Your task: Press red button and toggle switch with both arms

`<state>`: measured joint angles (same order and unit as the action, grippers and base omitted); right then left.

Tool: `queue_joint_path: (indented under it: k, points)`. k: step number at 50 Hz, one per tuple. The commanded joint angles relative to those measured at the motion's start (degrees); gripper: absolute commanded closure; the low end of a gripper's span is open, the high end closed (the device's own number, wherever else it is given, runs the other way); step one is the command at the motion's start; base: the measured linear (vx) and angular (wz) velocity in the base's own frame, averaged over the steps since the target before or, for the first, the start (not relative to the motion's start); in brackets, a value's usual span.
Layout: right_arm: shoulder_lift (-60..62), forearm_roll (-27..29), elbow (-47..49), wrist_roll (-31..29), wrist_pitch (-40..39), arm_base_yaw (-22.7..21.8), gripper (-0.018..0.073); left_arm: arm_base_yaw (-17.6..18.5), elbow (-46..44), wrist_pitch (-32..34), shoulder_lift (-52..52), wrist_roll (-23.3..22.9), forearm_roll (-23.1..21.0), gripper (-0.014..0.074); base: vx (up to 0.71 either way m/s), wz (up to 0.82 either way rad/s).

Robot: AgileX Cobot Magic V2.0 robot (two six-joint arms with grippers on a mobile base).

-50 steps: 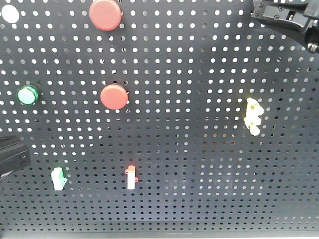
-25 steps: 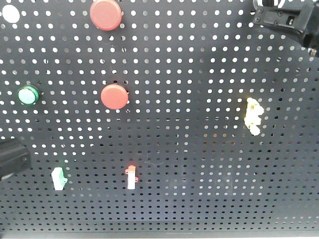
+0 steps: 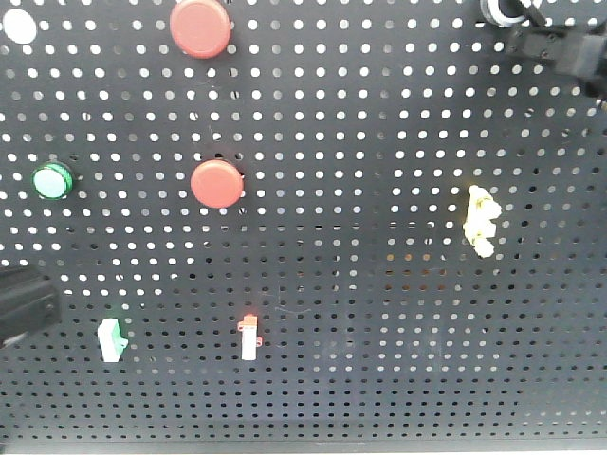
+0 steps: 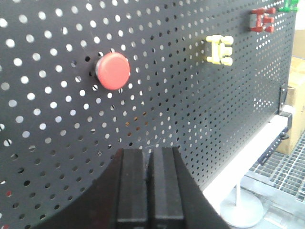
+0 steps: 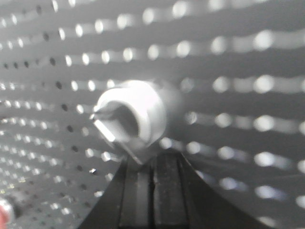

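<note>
- The pegboard (image 3: pixel 379 379) is a dark, matte sheet punched all over with small round holes.
- The red button (image 3: pixel 200 27) is a smooth, dull, domed cap. It sits high on the board at the top of the front view, left of centre and well apart from both claws.
- Below it is the lower red button (image 3: pixel 217 183), the same mushroom shape but a touch narrower. A glossy green button (image 3: pixel 52 180) with a pale ring lies level with it to the left.
- The left claw (image 4: pixel 148 151) has its flat black fingers pressed together on nothing, with only a thin seam between them. The lower red button stands up and left of its tips, untouched.
- The right claw (image 5: pixel 153 156) is closed too. Its tips are right under a pale, shiny round knob (image 5: pixel 131 119) with a dark bar across its face — whether they touch, I cannot tell.
- A lumpy yellow switch (image 3: pixel 482 221) sits at the right, apart from everything.
</note>
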<state>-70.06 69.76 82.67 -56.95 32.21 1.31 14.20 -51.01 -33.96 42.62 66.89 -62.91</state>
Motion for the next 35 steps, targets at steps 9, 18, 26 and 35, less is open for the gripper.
queue_joint_path:
  k: [9, 18, 26, 35]
  points:
    - [5.36, -7.73, 1.54, 2.22, -2.44, -0.85, 0.0562, 0.12, -1.59, 0.52, -0.91, -0.55, -0.09, 0.0594, 0.00, 0.00]
    - [12.01, -22.70, 1.21, 10.15, 0.33, -0.85, 0.0562, 0.12, 3.06, 2.86, -4.21, -3.40, 2.09, 0.0594, 0.00, 0.00]
    - [22.71, -27.86, -10.36, 11.00, -3.67, -0.85, 0.0562, 0.12, 10.89, 3.71, -9.65, -9.78, 7.32, 0.0594, 0.00, 0.00]
    - [42.91, -30.33, -34.06, 9.60, -11.76, -0.85, 0.0562, 0.12, 20.35, 3.40, -20.27, -15.46, 12.40, 0.0594, 0.00, 0.00]
